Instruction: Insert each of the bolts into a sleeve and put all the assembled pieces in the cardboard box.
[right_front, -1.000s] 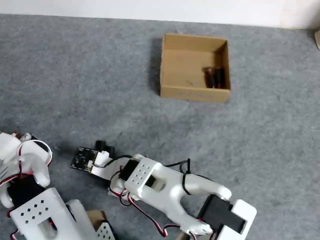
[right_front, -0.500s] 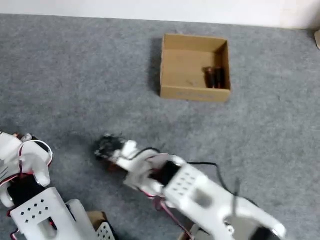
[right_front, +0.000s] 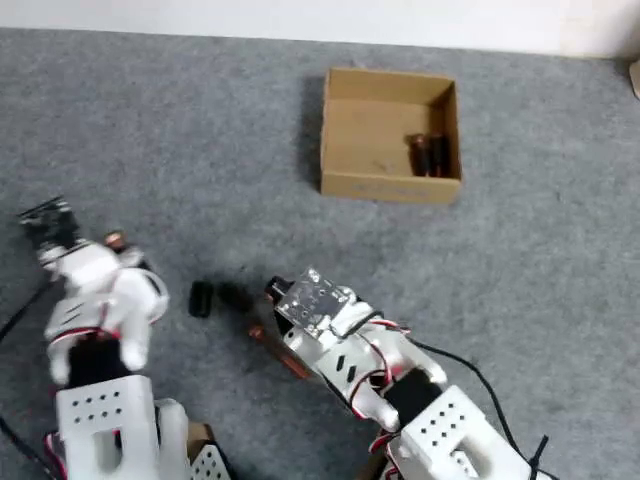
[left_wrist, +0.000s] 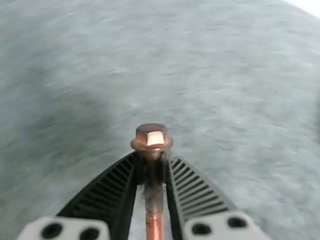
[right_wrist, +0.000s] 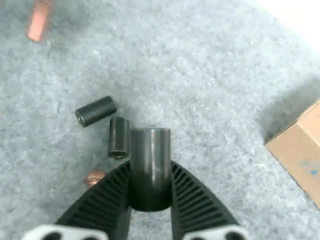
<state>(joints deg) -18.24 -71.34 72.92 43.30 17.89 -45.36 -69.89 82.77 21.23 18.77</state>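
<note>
1. The left tool (left_wrist: 152, 161) is clenched on a copper hex bolt (left_wrist: 151, 138). It holds the bolt by the shank, with the head poking out past the tips.
2. The right tool (right_wrist: 150, 172) grasps a dark sleeve (right_wrist: 150, 145) standing between its pads. Bolt and sleeve are held off the surface (right_front: 150, 130), well apart from each other.
3. The biggest risk is probably the mating. The end facing outward is the head, and the shank looks buried between the jaws. A straight push could jam on the sleeve's rim or lever the bolt out of its narrow grip.
4. A loose sleeve (right_front: 200, 297) and a second loose sleeve (right_front: 232, 295) lie at 9 o'clock of the right tool, just beside it. A loose bolt (right_front: 275, 352) lies near its 6 o'clock. A low sweep by either arm could send them rolling.
5. The cardboard box (right_front: 345, 135) sits well away at 1 o'clock, with assembled pieces (right_front: 430, 155) against its 3 o'clock wall. If the pair tilts on that long carry, the sleeve may slide off the bolt.
</note>
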